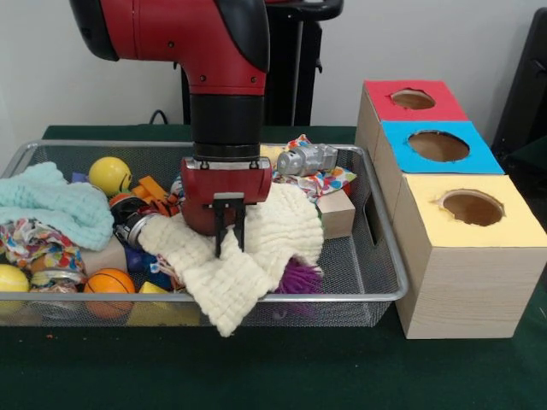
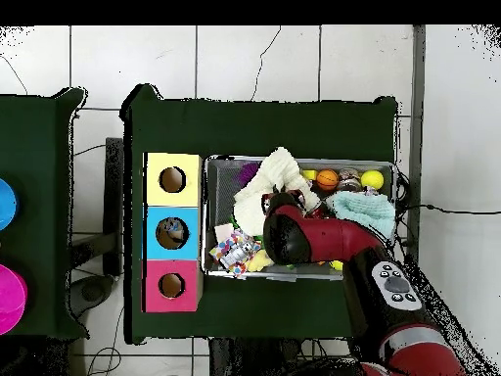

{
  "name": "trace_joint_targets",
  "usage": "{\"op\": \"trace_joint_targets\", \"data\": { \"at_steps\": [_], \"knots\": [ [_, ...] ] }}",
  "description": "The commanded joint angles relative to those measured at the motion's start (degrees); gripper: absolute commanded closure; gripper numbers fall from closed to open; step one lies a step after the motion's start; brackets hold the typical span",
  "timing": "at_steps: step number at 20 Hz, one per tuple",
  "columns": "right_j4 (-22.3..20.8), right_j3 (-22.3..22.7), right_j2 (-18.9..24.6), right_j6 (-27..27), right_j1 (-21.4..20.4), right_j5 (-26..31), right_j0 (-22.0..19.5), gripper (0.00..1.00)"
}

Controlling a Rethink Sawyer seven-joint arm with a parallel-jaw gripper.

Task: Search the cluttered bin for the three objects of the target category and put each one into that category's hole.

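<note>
Cream cloth (image 1: 239, 256) draped over toys, hand (image 1: 229, 243) pinching it

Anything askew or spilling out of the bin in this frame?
Yes: the cream cloth is draped over the wire bin's front rim, one corner hanging outside. The pincer is down on it. Nothing lies on the table.

Light falls even and soft from above; my arm (image 1: 224, 77) throws only faint shadow on the bench (image 1: 282, 367), no glare, front view slightly soft.
</note>
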Motion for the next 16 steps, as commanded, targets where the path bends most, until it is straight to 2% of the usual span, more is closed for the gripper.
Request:
{"op": "trace_joint_targets", "data": {
  "at_steps": [1, 7, 16],
  "knots": [
    [-2.79, 10.04, 6.13, 3.04, 0.47, 5.85, -3.07, 1.00],
    [-4.61, 11.49, 8.79, 3.91, 0.45, 0.80, -5.10, 1.00],
    [-4.07, 12.89, 9.18, 4.73, -1.05, 0.51, -5.03, 1.00]
  ]
}}
